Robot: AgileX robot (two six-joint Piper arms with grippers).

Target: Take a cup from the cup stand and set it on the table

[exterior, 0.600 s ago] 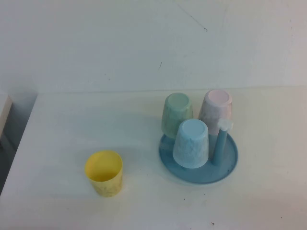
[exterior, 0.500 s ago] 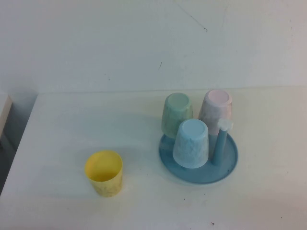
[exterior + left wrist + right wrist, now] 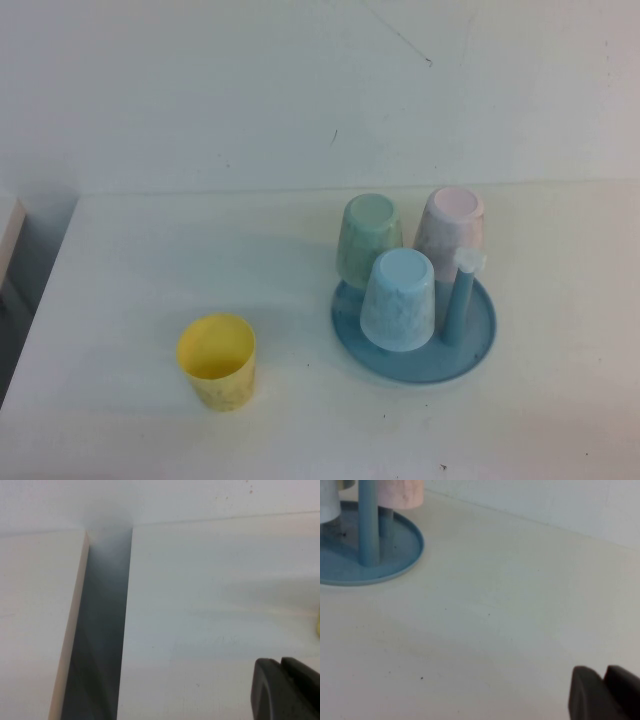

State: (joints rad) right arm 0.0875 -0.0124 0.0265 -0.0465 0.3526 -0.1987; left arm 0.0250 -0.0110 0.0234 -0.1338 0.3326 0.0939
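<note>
The light blue speckled cup (image 3: 399, 298) sits upside down on the front left of the round blue cup stand (image 3: 482, 340), on the right half of the white table (image 3: 150, 260). A bare blue peg with a white knob (image 3: 466, 261) stands just right of it. Neither arm shows in the high view. My left gripper (image 3: 280, 661) hovers shut and empty over the table near its left edge. My right gripper (image 3: 605, 670) is low over the table to the right of the cup stand (image 3: 400, 555), jaws together with nothing between them.
A pale green cup (image 3: 368, 238) and a pink cup (image 3: 450, 228) sit upside down on the back pegs. A yellow cup (image 3: 217, 362) stands upright on the table at front left. A dark gap (image 3: 100, 630) separates the table's left edge from another white surface (image 3: 35, 630).
</note>
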